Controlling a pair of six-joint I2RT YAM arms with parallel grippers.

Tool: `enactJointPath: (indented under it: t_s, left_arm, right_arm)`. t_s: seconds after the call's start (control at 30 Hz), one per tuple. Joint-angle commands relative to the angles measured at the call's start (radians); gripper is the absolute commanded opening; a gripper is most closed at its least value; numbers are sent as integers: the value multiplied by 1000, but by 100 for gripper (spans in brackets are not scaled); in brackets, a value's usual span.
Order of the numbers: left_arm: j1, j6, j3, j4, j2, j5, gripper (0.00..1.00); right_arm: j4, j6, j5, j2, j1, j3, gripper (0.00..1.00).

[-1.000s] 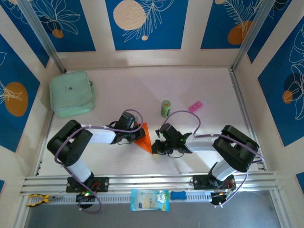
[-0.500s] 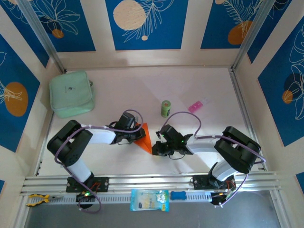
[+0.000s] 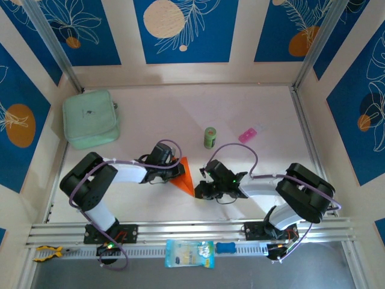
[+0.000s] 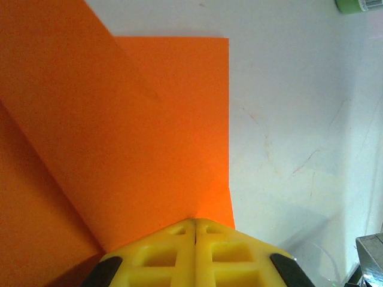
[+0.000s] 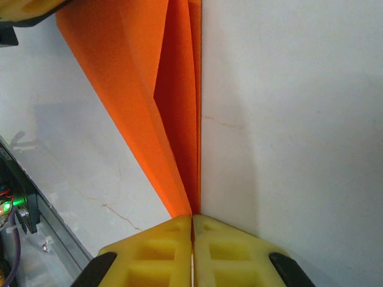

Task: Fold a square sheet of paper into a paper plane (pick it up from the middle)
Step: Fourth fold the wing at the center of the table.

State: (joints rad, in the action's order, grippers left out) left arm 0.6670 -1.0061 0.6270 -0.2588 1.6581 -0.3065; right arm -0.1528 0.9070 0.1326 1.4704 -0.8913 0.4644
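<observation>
Mid-table, paper plane (image 3: 185, 176), left end effector (image 4: 195, 224) and right end effector (image 5: 192, 220) pinching it

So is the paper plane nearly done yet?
Partly. Done: the orange paper is already folded into a narrow pointed shape, with several layers stacked along one crease in the right wrist view. In hand: the left gripper pinches one edge and the right gripper pinches the pointed end, both shut on it. Left: probably the wings, since no flat wings show yet.
</observation>
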Motion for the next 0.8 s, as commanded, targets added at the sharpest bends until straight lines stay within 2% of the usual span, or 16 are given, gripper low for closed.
enactJointPath:
  t_s: [0.0, 0.53, 0.77]
  left_arm:
    - [-1, -4, -28, 44, 6, 43, 6]
    - [0, -9, -39, 24, 6, 38, 6]
    - [2, -5, -39, 25, 2, 37, 6]
  right_arm:
    - [102, 2, 54, -7, -17, -35, 9]
    - [141, -5, 50, -47, -18, -43, 10]
    - [217, -34, 25, -155, 1, 22, 10]
